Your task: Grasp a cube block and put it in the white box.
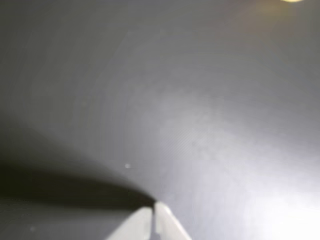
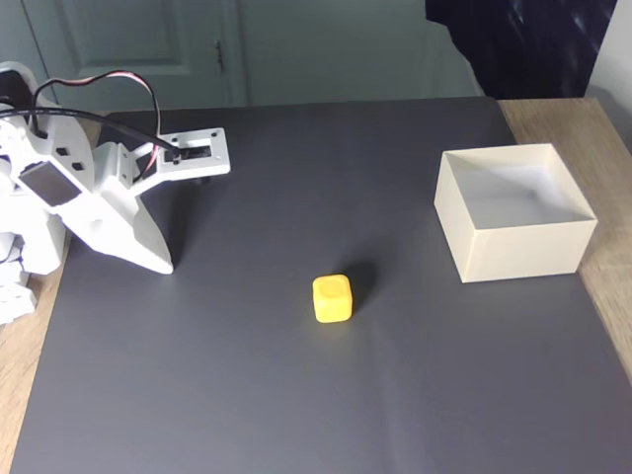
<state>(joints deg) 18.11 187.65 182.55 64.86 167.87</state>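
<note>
- This looks like a room in a home, with a hobby robot set-up on a desk.
- In the fixed view, a pale green panelled door (image 2: 148,49) with a small handle stands right behind the table.
- A wooden tabletop (image 2: 602,286) peeks out around a dark grey mat (image 2: 296,395).
- A dark curtain or cloth (image 2: 523,44) hangs at top right.
</note>
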